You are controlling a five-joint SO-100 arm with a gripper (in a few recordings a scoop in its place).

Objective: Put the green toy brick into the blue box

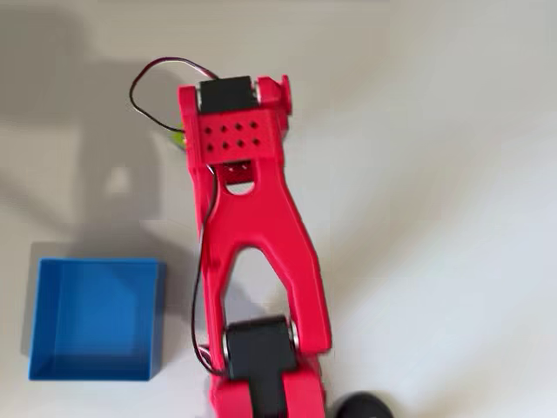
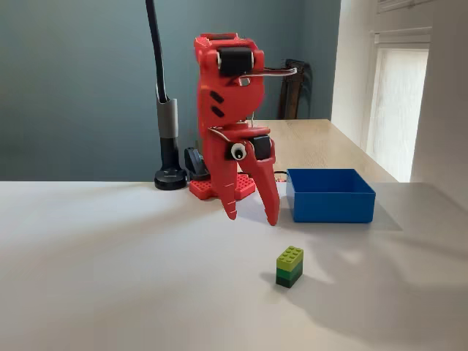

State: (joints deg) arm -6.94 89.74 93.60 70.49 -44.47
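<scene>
Fixed view, item one: red claw, fingers spread apart and pointing down, empty, hanging above the white tabletop; green toy brick standing studs-up on the tabletop, in front of and slightly right of the fingertips, apart from them. Item two: blue box, open-topped, resting on the tabletop right of the claw and beyond the brick, well apart from it. Overhead view: blue box at lower left beside the red arm; a small green speck at the arm's left edge is probably the brick.
</scene>
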